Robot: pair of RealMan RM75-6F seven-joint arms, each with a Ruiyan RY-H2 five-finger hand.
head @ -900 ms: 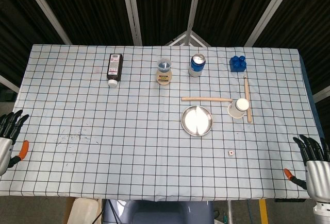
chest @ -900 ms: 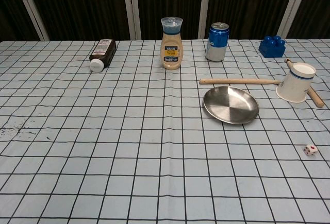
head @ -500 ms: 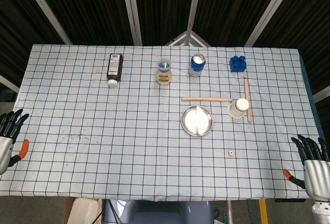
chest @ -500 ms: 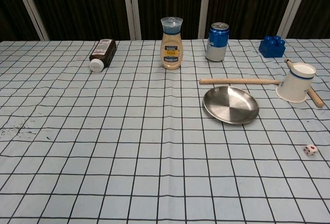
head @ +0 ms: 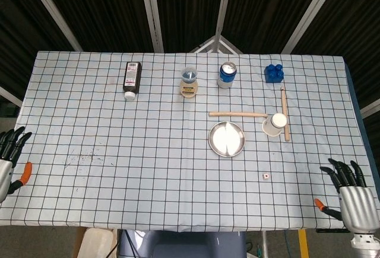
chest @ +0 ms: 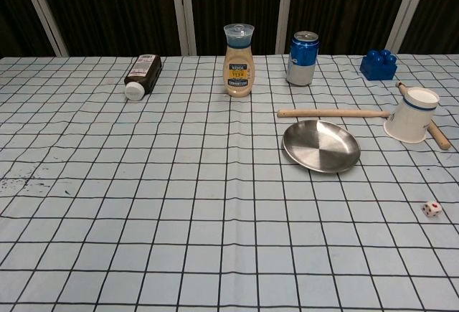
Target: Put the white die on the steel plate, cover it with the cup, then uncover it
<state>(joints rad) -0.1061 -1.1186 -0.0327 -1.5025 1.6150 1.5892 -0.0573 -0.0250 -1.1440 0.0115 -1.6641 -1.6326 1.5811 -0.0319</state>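
The right hand (head: 356, 201) is hovering at the table's near right corner with its dark fingers (head: 342, 172) spread wide, holding nothing. The left hand (head: 8, 162) is sitting off the near left edge, fingers fanned apart and empty too. Neither hand is showing in the chest view.

The white die (head: 266, 177) is lying on the checked cloth (head: 119, 151), at about ten o'clock from the right hand and well apart from it. The steel plate (head: 226, 139) is sitting at roughly eleven o'clock from the die, near but not touching. The cup (head: 275, 124) is standing upside down at the plate's two o'clock, resting against a wooden stick (head: 284, 114).
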